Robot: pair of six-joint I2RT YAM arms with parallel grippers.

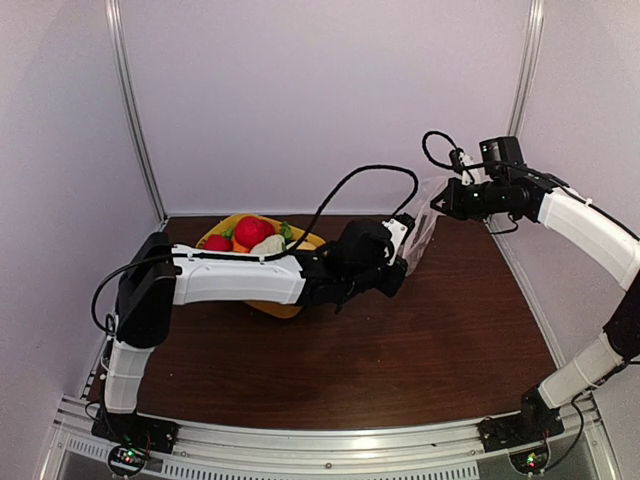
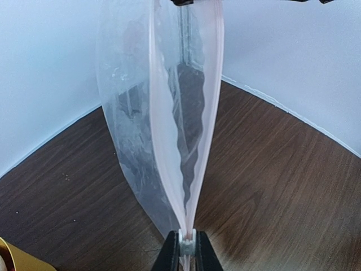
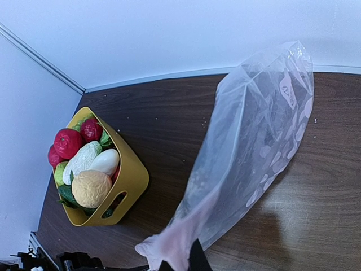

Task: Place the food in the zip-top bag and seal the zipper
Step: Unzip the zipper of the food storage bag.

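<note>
Zip-top bag (image 1: 424,222) hangs over the table (image 1: 450,340), at three o'clock from the yellow tub (image 1: 278,308); left gripper (image 2: 183,248) clenches the zipper (image 2: 163,141) end; right gripper (image 3: 180,262) pinches the opposite end; food (image 3: 84,164) fills the tub.

- Top external: high up behind both arm bases, faces down and forward over the table (image 1: 450,330) to the back wall (image 1: 330,100); far off, takes in the whole scene.
- Left wrist: just behind the left gripper (image 2: 183,244), faces out past its fingertips; very near the zipper (image 2: 163,141), which runs away from the fingers.
- Right wrist: behind the right gripper (image 3: 180,261), faces along the zip-top bag (image 3: 254,147); yellow tub (image 3: 130,183) farther out from the fingers.
- Shared: all three see the bag and table; right wrist sees the whole tub, top sees it partly hidden by the left arm, left wrist only a corner.
</note>
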